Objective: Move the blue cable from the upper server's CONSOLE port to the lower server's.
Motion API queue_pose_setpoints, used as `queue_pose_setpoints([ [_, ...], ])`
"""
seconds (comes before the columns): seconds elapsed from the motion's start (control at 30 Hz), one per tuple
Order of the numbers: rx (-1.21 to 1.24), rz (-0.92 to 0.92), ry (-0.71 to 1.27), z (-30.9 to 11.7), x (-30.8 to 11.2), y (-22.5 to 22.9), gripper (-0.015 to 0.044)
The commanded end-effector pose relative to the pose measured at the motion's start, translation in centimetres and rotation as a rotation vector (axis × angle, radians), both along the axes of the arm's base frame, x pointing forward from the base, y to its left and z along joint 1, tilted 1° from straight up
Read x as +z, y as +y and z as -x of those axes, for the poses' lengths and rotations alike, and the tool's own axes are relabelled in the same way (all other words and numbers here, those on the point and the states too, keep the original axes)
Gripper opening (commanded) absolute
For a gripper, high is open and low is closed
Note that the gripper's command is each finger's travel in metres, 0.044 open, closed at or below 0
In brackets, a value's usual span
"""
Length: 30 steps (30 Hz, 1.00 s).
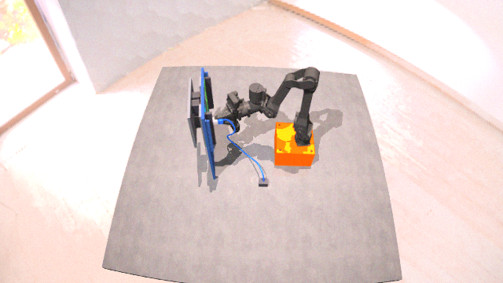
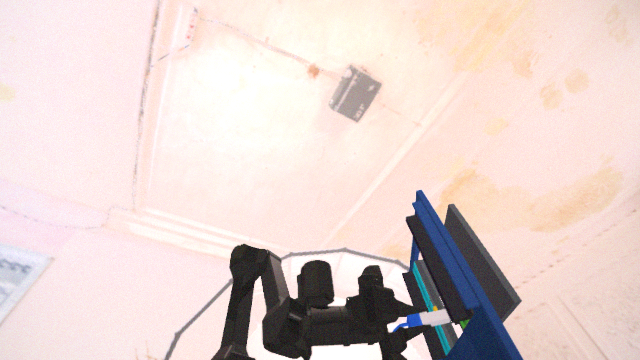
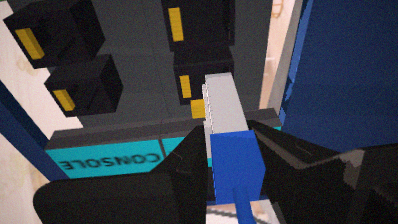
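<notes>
My gripper point(image 1: 226, 121) point(image 2: 419, 320) point(image 3: 224, 130) is shut on the plug of the blue cable, one finger on each side. The plug point(image 2: 436, 318) point(image 3: 235, 157) has a blue body and a pale front, which points at the servers. Its pale front shows in the wrist view, with its tip in front of the edge of a black port block point(image 3: 185, 85); I see no sign that it sits in a port. A small yellow piece point(image 3: 198, 108) is beside it. The teal-strip server, apparently the lower one, has a CONSOLE label point(image 3: 112, 157), upside down. The upper server's ports are hidden.
The blue rack frame point(image 1: 203, 94) point(image 2: 445, 250) point(image 3: 350, 75) stands upright, with a grey panel point(image 1: 191, 106) point(image 2: 480, 260) behind it. The blue cable point(image 1: 248, 156) runs to a small dark block point(image 1: 262, 183) on the table. The arm stands on an orange box point(image 1: 292, 159).
</notes>
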<state>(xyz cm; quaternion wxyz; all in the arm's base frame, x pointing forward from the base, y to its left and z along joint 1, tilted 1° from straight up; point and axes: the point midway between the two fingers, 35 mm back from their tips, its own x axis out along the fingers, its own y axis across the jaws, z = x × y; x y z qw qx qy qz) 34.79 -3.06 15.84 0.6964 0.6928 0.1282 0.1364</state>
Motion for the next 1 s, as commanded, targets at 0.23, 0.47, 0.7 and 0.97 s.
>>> queue_pose_setpoints([
  [0.23, -0.005, 0.000, -0.007, -0.62, 0.21, 0.09, 0.0000],
  [0.47, -0.005, 0.000, -0.007, -0.69, 0.21, 0.09, 0.0000],
  [0.7, -0.005, 0.000, -0.007, -0.69, 0.21, 0.09, 0.0000],
  [0.97, -0.005, 0.000, -0.007, -0.68, 0.12, 0.18, 0.0000],
])
